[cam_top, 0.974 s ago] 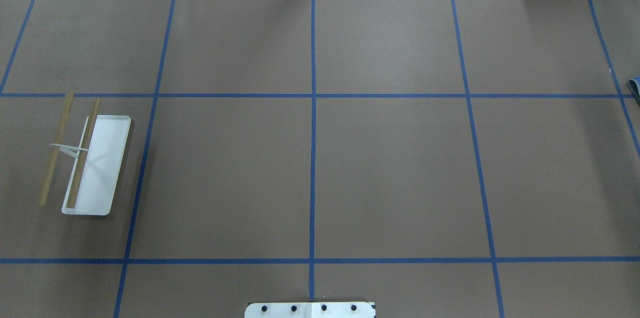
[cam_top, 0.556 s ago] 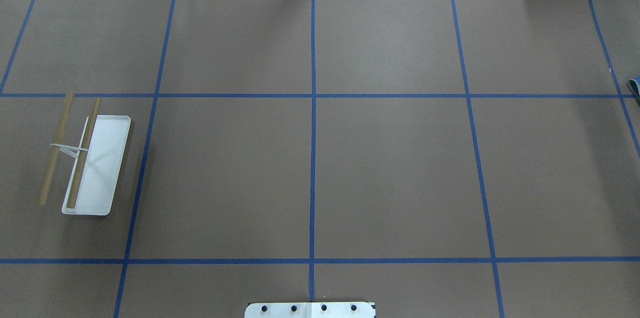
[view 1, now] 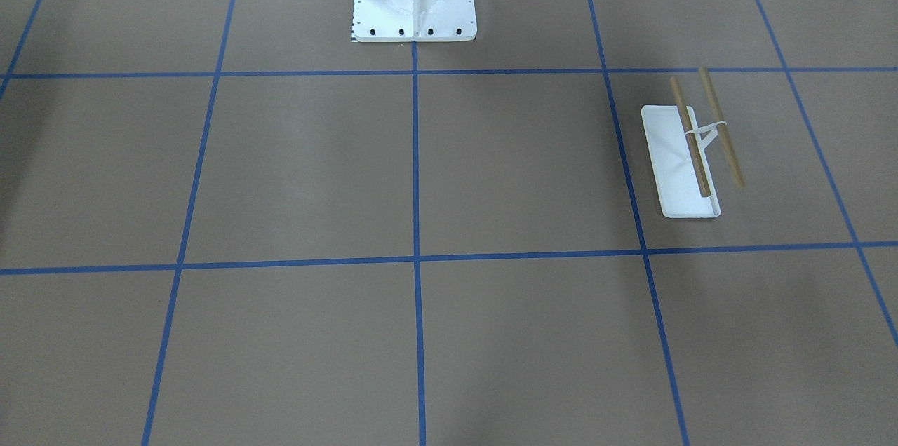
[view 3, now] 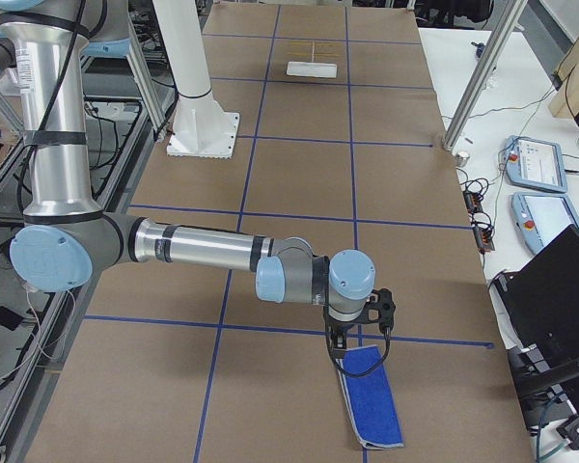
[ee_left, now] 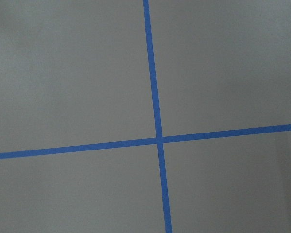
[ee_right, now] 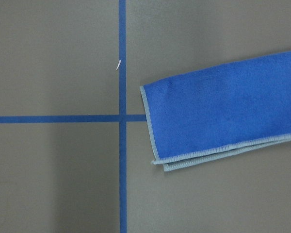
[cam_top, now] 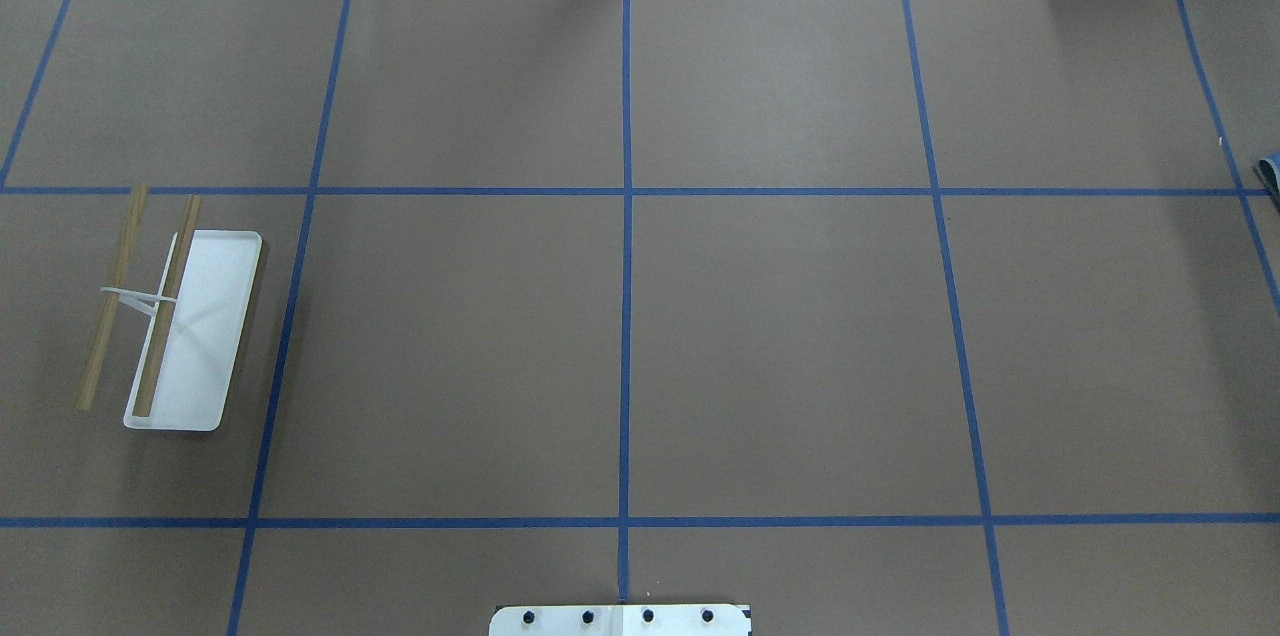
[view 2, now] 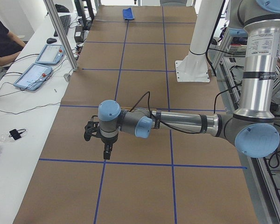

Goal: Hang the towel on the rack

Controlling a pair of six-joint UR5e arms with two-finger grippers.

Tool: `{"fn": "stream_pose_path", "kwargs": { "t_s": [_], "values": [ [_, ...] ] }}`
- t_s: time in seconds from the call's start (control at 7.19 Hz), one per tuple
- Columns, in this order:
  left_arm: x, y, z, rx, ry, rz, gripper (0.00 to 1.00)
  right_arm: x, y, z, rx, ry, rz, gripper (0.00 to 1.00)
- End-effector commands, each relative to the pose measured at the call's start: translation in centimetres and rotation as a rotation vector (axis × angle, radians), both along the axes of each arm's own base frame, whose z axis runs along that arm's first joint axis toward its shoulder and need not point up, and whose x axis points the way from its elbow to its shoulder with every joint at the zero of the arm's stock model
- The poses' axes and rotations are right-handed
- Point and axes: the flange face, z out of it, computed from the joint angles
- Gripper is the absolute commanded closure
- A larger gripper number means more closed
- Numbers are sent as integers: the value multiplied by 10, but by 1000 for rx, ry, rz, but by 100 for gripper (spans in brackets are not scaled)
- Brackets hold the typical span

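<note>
1. Scanning the table (cam_top: 800, 336): everything on it sits exactly as a second ago, nothing has shifted, so I judge the hang not yet begun
2. rack (cam_top: 215, 316) stands at the robot's left end, both rods (cam_top: 177, 256) bare
3. towel (view 3: 372, 400) lies folded flat at the right end, well apart from the rack
4. right gripper (view 3: 336, 345) hovers over the towel's short end, apparently no contact; finger spread cannot be told
5. left gripper (view 2: 106, 151) hangs over bare table; spread cannot be told either
</note>
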Motion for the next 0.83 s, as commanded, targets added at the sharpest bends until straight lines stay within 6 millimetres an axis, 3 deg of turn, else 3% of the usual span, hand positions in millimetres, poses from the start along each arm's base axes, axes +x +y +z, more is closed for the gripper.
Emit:
{"fn": "stream_pose_path", "kwargs": {
  "t_s": [0.0, 0.14, 0.42, 0.56, 0.7],
  "values": [
    [0, -1, -1, -3, 1, -5, 2, -49, -68, -7, 38, 161, -72, 0],
    [0, -1, -1, -5, 2, -7, 2, -68, -76, 0, 75, 217, -86, 0],
    [0, -1, -1, -4, 2, -6, 2, -95, -84, 35, 110, 203, -109, 0],
    [0, -1, -1, -3, 2, -6, 2, -120, -82, 38, 90, 199, -110, 0],
    [0, -2, -1, -3, 2, -6, 2, -133, -81, 38, 92, 197, -125, 0]
  ]
}}
